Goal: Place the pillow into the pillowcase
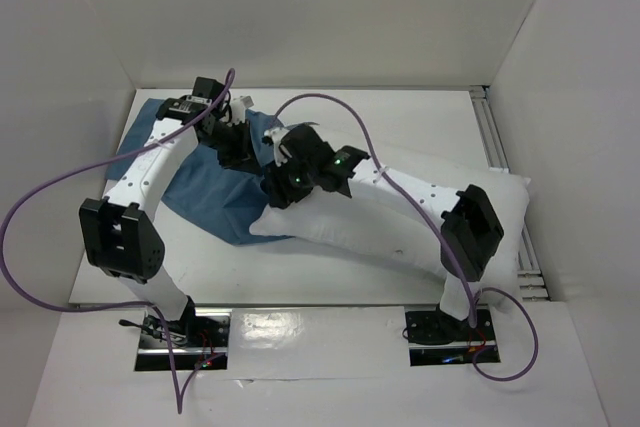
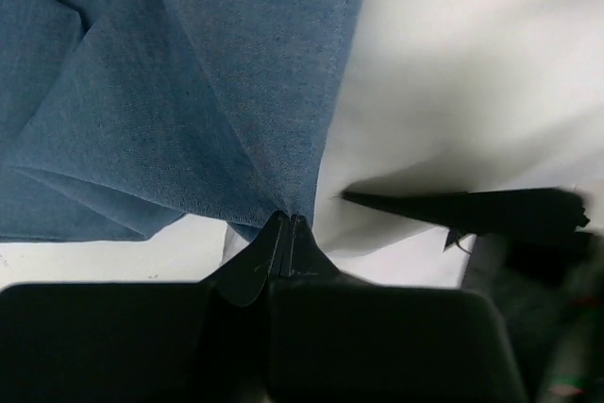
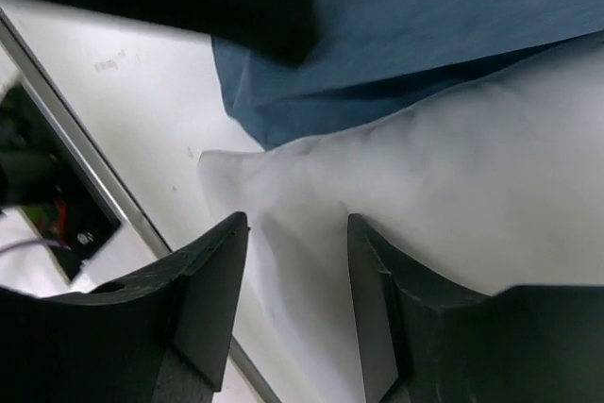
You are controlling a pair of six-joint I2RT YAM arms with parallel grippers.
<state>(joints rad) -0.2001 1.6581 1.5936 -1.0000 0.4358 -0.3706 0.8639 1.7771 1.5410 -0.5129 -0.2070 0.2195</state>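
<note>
The white pillow (image 1: 400,222) lies across the table's middle and right, its left end on the blue pillowcase (image 1: 195,197), which is spread wrinkled at the left. My left gripper (image 1: 236,150) is shut on the pillowcase's edge. In the left wrist view the closed fingertips (image 2: 288,226) pinch the blue cloth (image 2: 189,92) beside the pillow (image 2: 472,73). My right gripper (image 1: 280,187) is open over the pillow's left end. In the right wrist view its gripper (image 3: 294,231) straddles the pillow's corner (image 3: 425,195), with the pillowcase (image 3: 425,35) just beyond.
White enclosure walls stand at the back and both sides. An aluminium rail (image 1: 497,147) runs along the table's right edge. Purple cables loop over both arms. A metal rail (image 3: 94,186) and a mount with red wires show at the left of the right wrist view.
</note>
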